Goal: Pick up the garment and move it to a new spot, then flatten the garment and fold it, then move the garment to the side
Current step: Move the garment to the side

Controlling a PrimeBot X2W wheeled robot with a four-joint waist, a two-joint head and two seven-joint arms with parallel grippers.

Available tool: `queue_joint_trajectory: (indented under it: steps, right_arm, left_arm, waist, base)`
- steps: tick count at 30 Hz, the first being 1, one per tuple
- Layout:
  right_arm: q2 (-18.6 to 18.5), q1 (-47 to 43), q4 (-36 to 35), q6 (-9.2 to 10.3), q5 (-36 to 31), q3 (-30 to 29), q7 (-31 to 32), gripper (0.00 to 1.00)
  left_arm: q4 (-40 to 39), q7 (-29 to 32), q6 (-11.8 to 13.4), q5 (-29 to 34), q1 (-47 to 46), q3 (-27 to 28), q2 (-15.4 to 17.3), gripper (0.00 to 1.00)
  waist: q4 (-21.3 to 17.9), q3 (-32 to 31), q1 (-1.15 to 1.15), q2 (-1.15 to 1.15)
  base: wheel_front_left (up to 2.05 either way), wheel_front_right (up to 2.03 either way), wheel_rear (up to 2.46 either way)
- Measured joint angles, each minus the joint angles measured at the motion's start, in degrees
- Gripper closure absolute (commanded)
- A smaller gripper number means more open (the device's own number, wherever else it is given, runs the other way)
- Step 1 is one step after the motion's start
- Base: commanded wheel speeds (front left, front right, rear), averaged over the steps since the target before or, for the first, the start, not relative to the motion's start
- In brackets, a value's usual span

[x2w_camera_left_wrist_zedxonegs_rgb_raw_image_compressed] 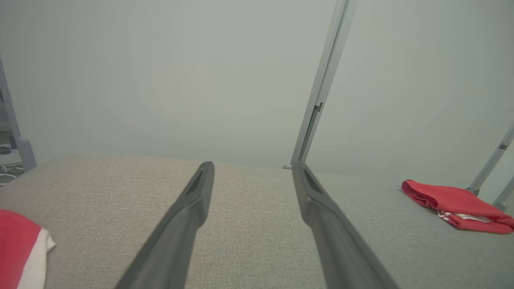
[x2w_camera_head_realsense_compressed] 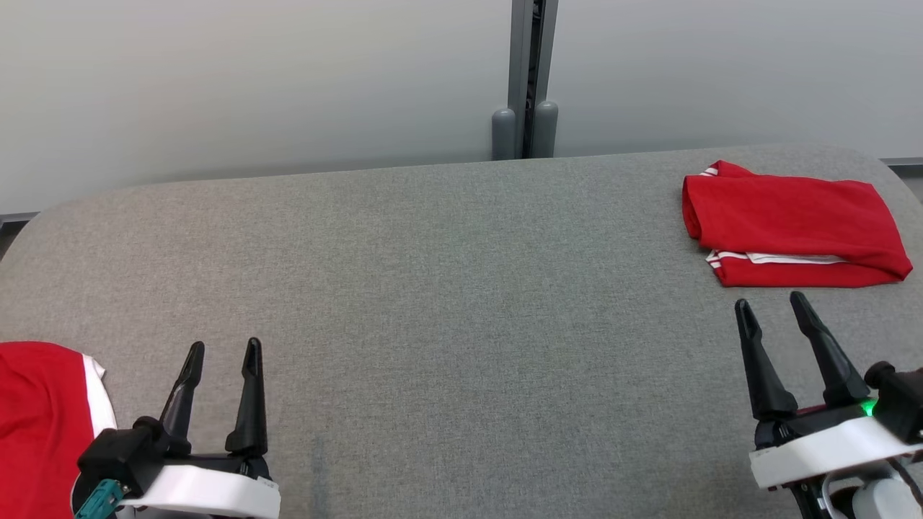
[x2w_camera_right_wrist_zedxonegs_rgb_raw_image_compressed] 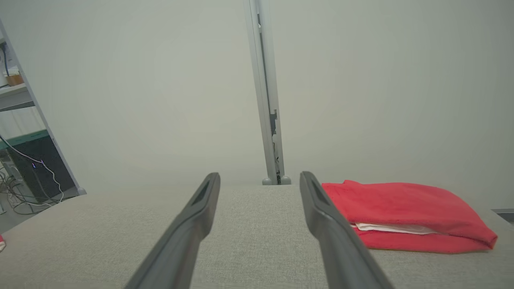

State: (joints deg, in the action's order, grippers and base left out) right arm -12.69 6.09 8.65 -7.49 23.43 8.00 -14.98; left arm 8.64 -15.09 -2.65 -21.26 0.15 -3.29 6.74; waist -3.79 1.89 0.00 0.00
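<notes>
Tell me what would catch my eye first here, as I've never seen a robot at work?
The bright red folded garment at the far right of the grey fabric-covered table stands out most, with a white-striped edge peeking from its layers. A second red cloth with white trim lies at the near left edge, beside the left gripper. That gripper and the right gripper are both open and hold nothing.

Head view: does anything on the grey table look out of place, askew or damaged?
Nothing damaged or spilled. The folded red garment lies at the far right, white-striped edges peeking out. A second red garment with white trim lies at the near left, cut off by the frame.
</notes>
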Motion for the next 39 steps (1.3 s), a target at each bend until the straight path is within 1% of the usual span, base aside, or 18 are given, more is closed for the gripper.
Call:
queue_joint_trajectory:
  steps: [8,13,26,39]
  right_arm:
    - [2.6,-4.3,-2.7,0.00,-3.1,-0.9,0.0,0.00]
    - [4.4,-6.0,-3.9,0.00,-3.9,-1.7,0.0,0.00]
    - [5.2,-6.5,-3.4,0.00,-5.4,-3.3,0.0,0.00]
    - [5.5,-5.6,-2.8,0.00,-5.6,-2.9,0.0,0.00]
  left_arm:
    - [-0.5,0.0,-0.4,2.1,1.1,2.2,-1.8,0.00]
    - [-0.2,0.0,-0.4,4.8,2.0,2.8,-2.3,0.00]
    - [0.1,0.0,-1.4,7.1,2.0,3.9,-3.5,0.00]
    - [0.2,0.0,-1.9,7.6,1.9,4.3,-3.8,0.00]
  waist:
    - [0.2,-0.6,0.00,0.00]
    - [0.4,-0.9,0.00,0.00]
    - [0.7,-0.6,0.00,0.00]
    - [0.9,-0.1,0.00,0.00]
  base:
    - [0.00,0.00,0.00]
    - [0.00,0.00,0.00]
    - [0.00,0.00,0.00]
    - [0.00,0.00,0.00]
